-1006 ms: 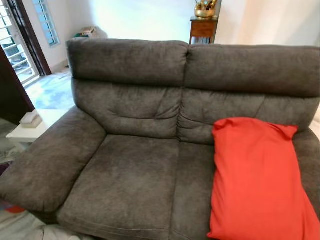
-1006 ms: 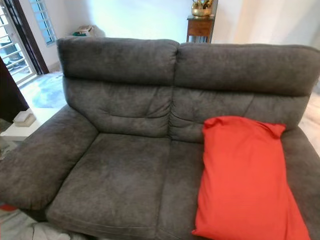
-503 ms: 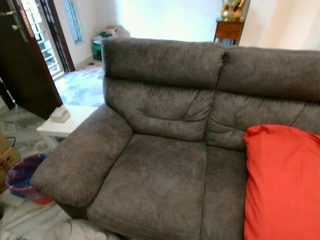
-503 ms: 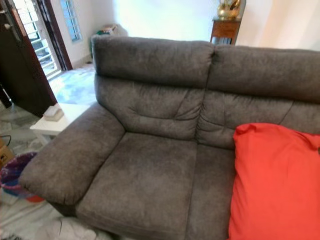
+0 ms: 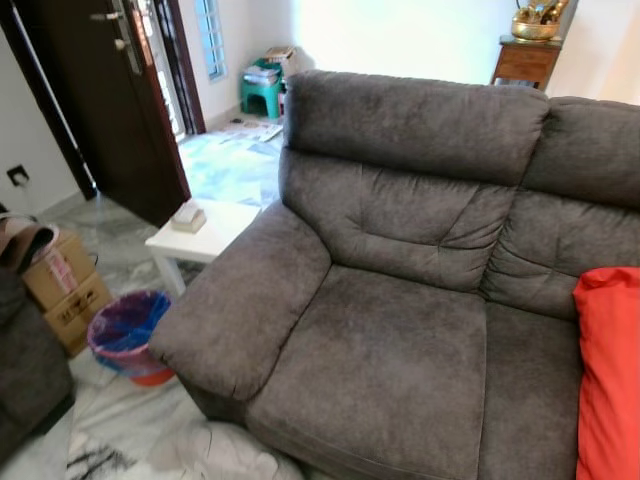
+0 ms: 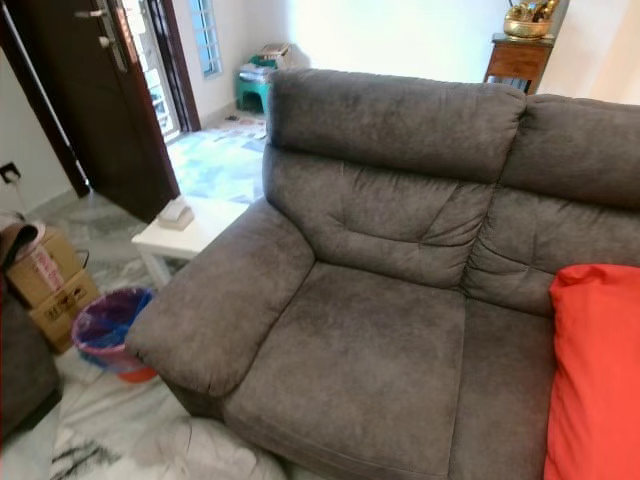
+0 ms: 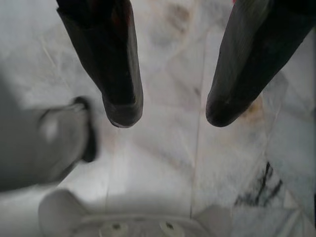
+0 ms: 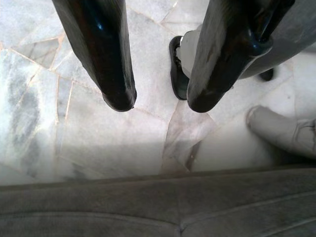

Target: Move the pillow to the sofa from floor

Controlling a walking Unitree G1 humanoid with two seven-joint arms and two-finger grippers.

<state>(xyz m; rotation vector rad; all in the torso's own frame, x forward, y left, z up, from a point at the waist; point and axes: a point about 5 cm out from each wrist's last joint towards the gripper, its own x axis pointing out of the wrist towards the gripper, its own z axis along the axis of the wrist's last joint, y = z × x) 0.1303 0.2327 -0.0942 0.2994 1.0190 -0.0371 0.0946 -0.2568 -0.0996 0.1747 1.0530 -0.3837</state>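
Observation:
A red-orange pillow (image 5: 608, 380) lies on the right seat of the dark grey sofa (image 5: 390, 350), leaning toward the backrest, cut off by the view's right edge. My left gripper (image 7: 170, 111) hangs open over the pale marble floor, nothing between its fingers. In the right wrist view my right gripper (image 8: 160, 101) is also open, pointing down at the marble floor beside the sofa's grey front edge (image 8: 148, 202).
A small white side table (image 5: 200, 235) with a tissue box stands left of the sofa arm. A blue and red bin (image 5: 125, 335) and cardboard boxes (image 5: 60, 290) sit on the floor at left. A dark wooden door (image 5: 100, 100) stands open. A wheel of my base shows near the right gripper.
The camera has swung to the left: the sofa and pillow slid toward the right edge, and the door, side table, bin and boxes came into view.

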